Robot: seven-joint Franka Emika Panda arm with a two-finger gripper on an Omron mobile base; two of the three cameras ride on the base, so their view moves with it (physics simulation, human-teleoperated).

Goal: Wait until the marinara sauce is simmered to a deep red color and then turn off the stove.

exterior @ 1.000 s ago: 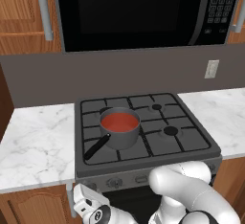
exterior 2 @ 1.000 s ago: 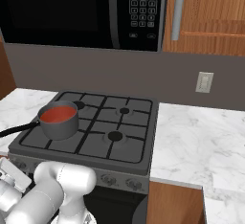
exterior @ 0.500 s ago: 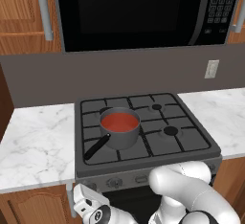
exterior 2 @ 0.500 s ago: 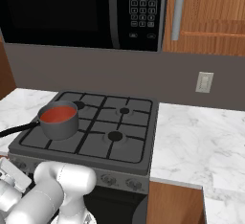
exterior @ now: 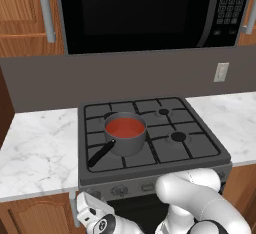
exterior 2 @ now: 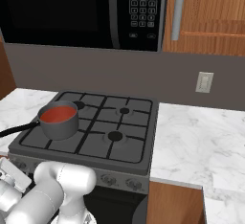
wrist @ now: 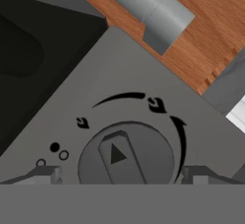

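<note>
The marinara sauce is a flat orange-red disc in a small dark grey saucepan on the front left burner of the stove. The pan's black handle points toward the front left. From the right, the marinara sauce sits at the stove's near left. My gripper is open, low at the stove's front panel. Its fingertips stand on either side of a round grey knob with a raised pointer, not touching it. The hand hangs below the panel's left end.
A black microwave hangs above the stove, with wooden cabinets beside it. White marble counters flank the range on both sides. A wall outlet sits at the right. A grey cabinet handle crosses the hand view's top.
</note>
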